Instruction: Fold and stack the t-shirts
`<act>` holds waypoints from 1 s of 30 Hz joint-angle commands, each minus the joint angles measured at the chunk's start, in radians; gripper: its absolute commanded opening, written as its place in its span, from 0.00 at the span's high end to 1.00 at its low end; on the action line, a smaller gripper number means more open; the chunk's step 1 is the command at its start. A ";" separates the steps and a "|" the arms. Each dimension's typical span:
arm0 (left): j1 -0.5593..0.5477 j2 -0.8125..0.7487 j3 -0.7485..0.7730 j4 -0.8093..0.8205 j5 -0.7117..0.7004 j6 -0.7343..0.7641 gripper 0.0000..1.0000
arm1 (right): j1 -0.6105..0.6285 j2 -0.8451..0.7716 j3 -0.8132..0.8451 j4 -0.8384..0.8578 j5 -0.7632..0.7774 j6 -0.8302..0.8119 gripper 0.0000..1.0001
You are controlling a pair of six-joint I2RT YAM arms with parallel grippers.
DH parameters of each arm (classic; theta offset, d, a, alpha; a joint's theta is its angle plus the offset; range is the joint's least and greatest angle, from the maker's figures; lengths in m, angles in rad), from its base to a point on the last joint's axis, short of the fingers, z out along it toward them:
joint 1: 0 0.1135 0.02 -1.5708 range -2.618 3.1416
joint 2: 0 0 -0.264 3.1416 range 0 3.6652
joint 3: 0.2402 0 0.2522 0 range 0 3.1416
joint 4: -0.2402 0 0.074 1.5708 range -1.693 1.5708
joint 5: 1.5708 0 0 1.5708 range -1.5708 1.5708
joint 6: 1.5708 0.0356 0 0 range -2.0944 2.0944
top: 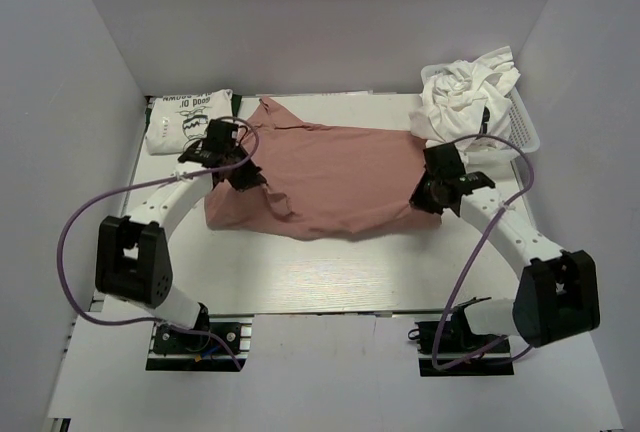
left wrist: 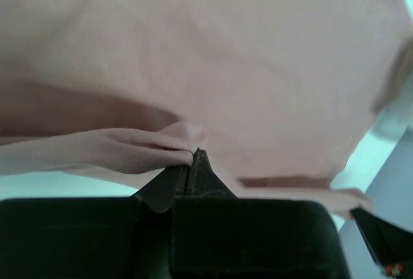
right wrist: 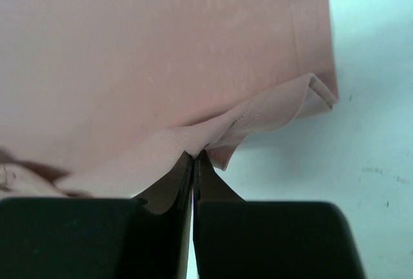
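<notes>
Pink t-shirt [top: 330,177] lies spread at frame centre on the table [top: 300,272], long axis left to right. The stitched hem is at the right end, so the neck presumably points left (collar not clearly seen). Left gripper [top: 243,178] is clamped on a pleat at the shirt's left side. Right gripper [top: 428,192] is pinched on the hem corner, lower right.

Step judged: first fold, both holds made. The next move calls for opening both grippers to let the lifted edge go. A folded printed t-shirt [top: 190,117] waits at upper left.
</notes>
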 commanded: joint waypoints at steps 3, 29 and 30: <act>0.047 0.122 0.202 0.050 -0.093 0.009 1.00 | -0.063 0.111 0.127 0.046 0.035 -0.057 1.00; 0.114 0.208 0.025 0.177 -0.072 0.166 0.00 | -0.018 0.305 0.099 0.278 -0.160 -0.276 0.10; 0.114 0.208 0.013 0.177 -0.087 0.166 0.00 | -0.015 0.315 0.099 0.284 -0.169 -0.263 0.10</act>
